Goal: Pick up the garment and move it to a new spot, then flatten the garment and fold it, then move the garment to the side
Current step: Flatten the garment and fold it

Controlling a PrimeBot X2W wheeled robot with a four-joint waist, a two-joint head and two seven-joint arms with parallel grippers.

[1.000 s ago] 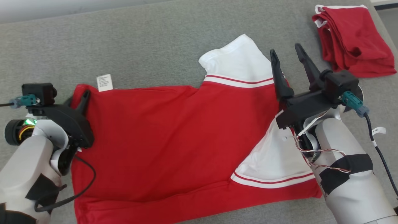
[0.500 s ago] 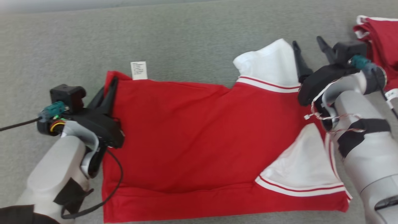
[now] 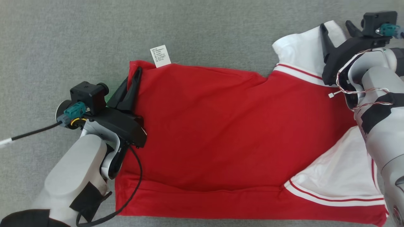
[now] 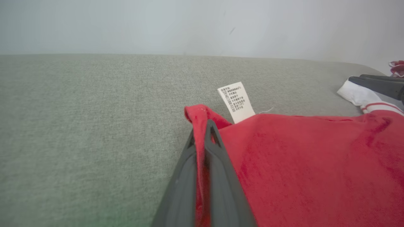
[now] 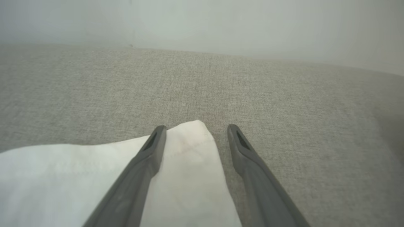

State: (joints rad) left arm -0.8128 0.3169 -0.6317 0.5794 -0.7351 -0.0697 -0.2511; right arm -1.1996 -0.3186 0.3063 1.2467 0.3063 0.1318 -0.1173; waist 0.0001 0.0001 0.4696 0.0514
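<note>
from the head view, the red cloth garment (image 3: 221, 132) with white, red-striped sleeves lies spread nearly flat on the grey woven fabric surface (image 3: 79, 37), with a soft ridge across its lower part. my left gripper (image 3: 138, 70) is pinched together on the garment's far left corner, just beside the small white printed care label (image 3: 160, 56) that sticks out past the edge. my right gripper (image 3: 334, 25) stands with its fingers apart over the upper white sleeve (image 3: 300, 50) at the garment's far right end, holding nothing. the other white sleeve (image 3: 341, 176) lies near the bottom right, beside my right forearm. in the left wrist view, my left gripper (image 4: 202, 132) has a red fold of the garment (image 4: 300, 164) clamped between its two dark fingers, the corner poking up past the tips. the care label (image 4: 236, 102) stands just behind it, and the surface (image 4: 79, 110) runs back to a pale wall (image 4: 189, 25). in the right wrist view, my right gripper (image 5: 196, 127) is spread wide. one finger lies over the sleeve (image 5: 189, 176), the other over the bare surface (image 5: 300, 126), and the sleeve's corner sits between them. i cannot tell whether the tips touch the cloth.
</note>
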